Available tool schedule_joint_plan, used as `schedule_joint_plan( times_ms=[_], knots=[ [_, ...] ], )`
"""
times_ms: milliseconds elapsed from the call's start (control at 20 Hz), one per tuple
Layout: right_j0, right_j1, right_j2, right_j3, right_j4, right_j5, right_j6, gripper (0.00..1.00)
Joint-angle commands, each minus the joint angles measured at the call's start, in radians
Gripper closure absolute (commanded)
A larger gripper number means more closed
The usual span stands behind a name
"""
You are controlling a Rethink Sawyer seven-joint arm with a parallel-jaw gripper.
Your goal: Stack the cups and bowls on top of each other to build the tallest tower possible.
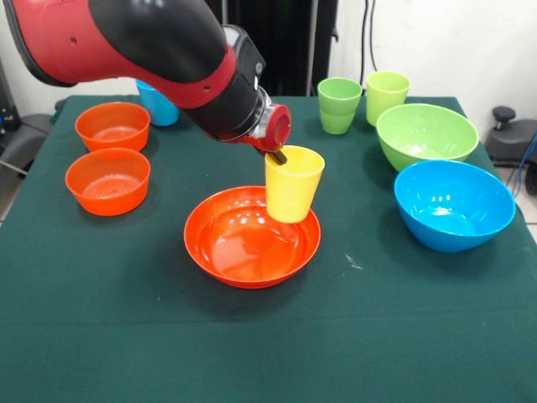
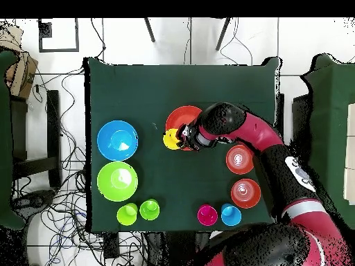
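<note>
Green tablecloth (image 1: 101,319): tool (image 1: 279,156) grips yellow cup (image 1: 293,184) over wide orange bowl (image 1: 243,243).

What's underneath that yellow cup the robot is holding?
The wide orange bowl lies under the yellow cup, which the hand grips at its rim. The bowl looks empty; whether the cup's base touches it is unclear.

Front view set low and close across the green-clothed table (image 1: 101,336), facing the arm (image 1: 159,50) and back wall; overhead view set high, looking straight down, turned half round, taking in the whole table (image 2: 180,83) plus surrounding floor; shared by the 2: the tabletop and arm (image 2: 263,138).
</note>
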Motion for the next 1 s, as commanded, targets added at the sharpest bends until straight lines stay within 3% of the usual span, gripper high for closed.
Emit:
schedule_joint_plan(
  times_ms=[50, 500, 1000],
  knots=[
    [-0.007, 0.025, 0.053, -0.061, -0.079, 0.017, -0.198, 1.00],
    [0.013, 0.045, 0.056, -0.182, -0.095, 0.144, -0.211, 1.00],
    [0.003, 0.041, 0.063, -0.168, -0.087, 0.178, -0.198, 1.00]
  ],
)
